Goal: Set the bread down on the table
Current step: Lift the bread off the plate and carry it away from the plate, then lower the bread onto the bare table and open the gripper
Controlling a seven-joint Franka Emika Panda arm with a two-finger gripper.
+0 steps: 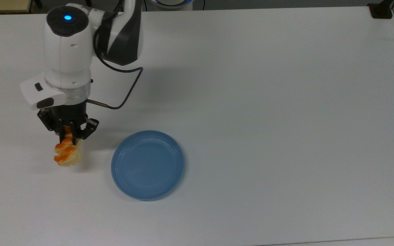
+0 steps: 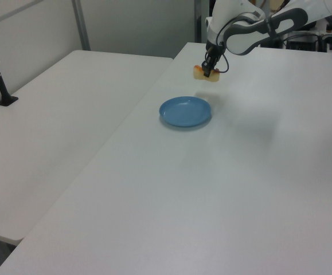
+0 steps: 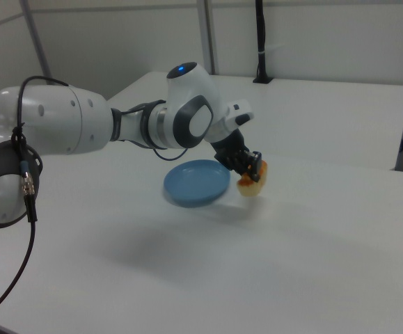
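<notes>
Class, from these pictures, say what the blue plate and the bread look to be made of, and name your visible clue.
Blue plate: probably glazed ceramic or hard plastic; smooth, evenly coloured, faint sheen. Bread: possibly foam or plastic; pale cream body, shiny orange-brown humps.

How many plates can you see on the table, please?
1. The blue plate sits on the white table, empty, to the top view's right of the bread held in the hand.

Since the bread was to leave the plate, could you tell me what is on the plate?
Nothing lies on the plate. The gripper holds the bread over the table, beside the plate.
</notes>
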